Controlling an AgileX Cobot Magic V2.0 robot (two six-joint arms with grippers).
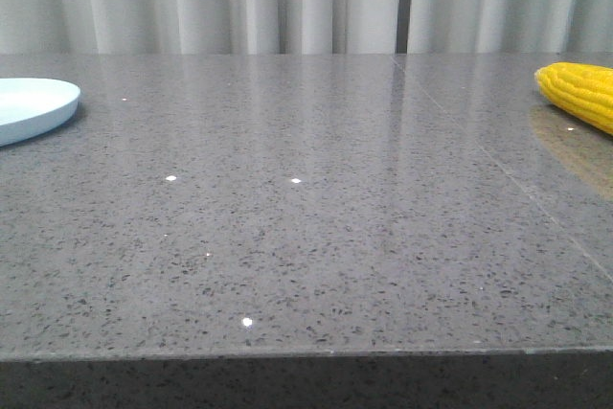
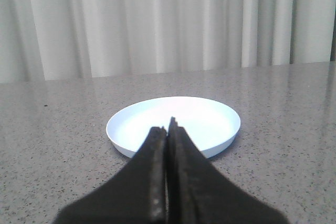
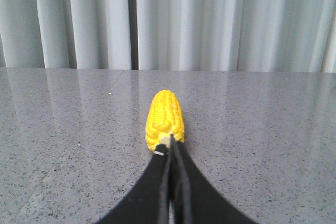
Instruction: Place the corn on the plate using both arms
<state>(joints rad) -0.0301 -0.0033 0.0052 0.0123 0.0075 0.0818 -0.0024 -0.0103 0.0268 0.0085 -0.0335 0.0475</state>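
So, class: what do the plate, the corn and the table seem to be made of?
The plate: probably plastic, smooth pale blue with a soft sheen. The corn: possibly a plastic model, its kernels uniformly bright yellow; it could be real. The table: polished speckled grey stone or stone-look surface, mirroring the curtains.

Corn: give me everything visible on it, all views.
The corn is a bright yellow cob with neat kernel rows and a pale stub end facing the right gripper. It lies flat on the grey speckled table, far right in the front view, partly cut off. The closed fingers line up with the stub in the wrist view; contact is unclear.
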